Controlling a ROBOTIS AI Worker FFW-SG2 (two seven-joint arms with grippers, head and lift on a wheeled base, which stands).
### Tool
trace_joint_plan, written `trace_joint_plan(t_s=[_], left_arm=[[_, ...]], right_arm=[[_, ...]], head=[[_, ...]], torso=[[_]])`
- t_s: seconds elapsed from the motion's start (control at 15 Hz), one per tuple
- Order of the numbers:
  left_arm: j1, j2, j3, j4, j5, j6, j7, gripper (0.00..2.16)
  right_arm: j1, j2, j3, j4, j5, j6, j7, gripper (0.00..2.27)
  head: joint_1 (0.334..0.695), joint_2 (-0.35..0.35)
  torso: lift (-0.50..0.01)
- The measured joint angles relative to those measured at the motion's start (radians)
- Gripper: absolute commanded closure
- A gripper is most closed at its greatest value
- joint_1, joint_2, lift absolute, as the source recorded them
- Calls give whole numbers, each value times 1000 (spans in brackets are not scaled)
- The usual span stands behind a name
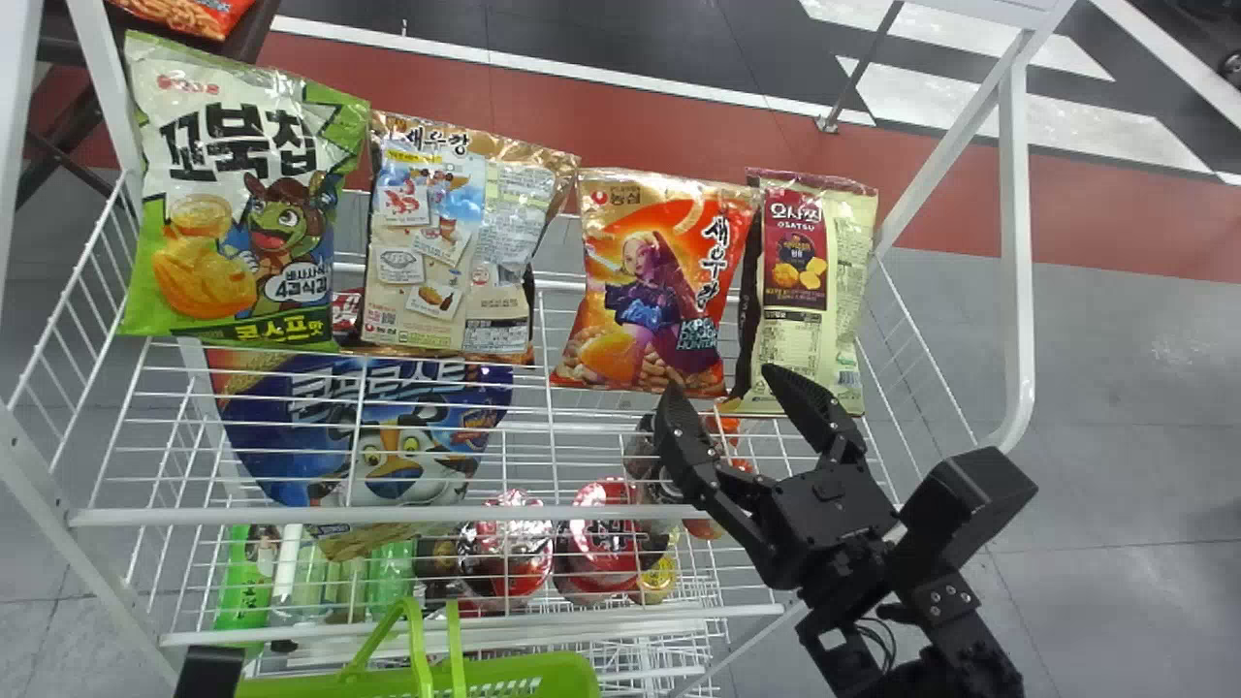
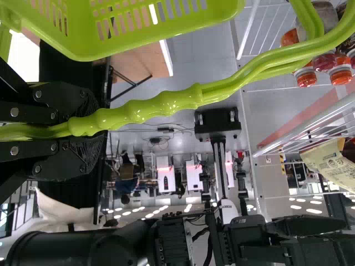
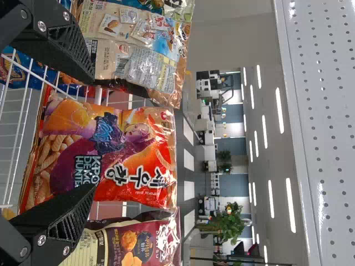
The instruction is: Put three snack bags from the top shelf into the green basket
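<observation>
- The right gripper (image 1: 720,382) stands open at the orange-and-red glossy snack bag (image 1: 652,281), near the right edge of the white wire top shelf (image 1: 194,517); closing off-centre could snag the cream-and-maroon bag (image 1: 819,291) beside it.
- Slick film might slip from a shallow pinch.
- Carried low, the bag could catch the shelf's front edge.
- The left gripper (image 2: 86,132) grips the handle (image 2: 222,88) of the green plastic basket (image 1: 543,669); an off-centre drop could tip it.
</observation>
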Motion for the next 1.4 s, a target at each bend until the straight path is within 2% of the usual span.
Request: trace_joint_plan(t_s=[0.33, 0.47, 0.6, 0.93, 1.0, 1.07, 1.13, 1.33, 1.4], left_arm=[[0, 0, -3, -8, 0, 0, 0, 2145], [1, 0, -12, -11, -1, 0, -2, 2145], [1, 0, -30, -12, -12, 0, -3, 2145], [-7, 0, -66, -16, -28, 0, -5, 2145], [-8, 0, -71, -16, -29, 0, -4, 2145], [-9, 0, -76, -16, -32, 0, -3, 2145], [-11, 0, -82, -16, -36, 0, -3, 2145], [-14, 0, -85, -9, -40, 0, -4, 2145], [-16, 0, -85, -6, -40, 0, -7, 2145]], right_arm=[[-1, -1, 2, 1, 1, -8, 5, 140], [-25, -3, 22, 17, 1, -31, 30, 140], [-87, -3, 72, 57, -2, -44, 67, 137], [-314, 29, 248, 235, 8, -57, 75, 134], [-372, 40, 292, 274, 12, -51, 75, 134], [-421, 51, 330, 305, 16, -38, 75, 134], [-475, 68, 373, 334, 28, -8, 75, 134], [-607, 138, 471, 431, 64, 63, 75, 134], [-649, 165, 496, 478, 70, 70, 75, 134]], head=[[695, -350], [695, -350], [695, -350], [695, -342], [695, -311], [695, -239], [695, -198], [695, -85], [695, -25]], torso=[[-50], [-50], [-50], [-50], [-50], [-50], [-50], [-50], [-50]])
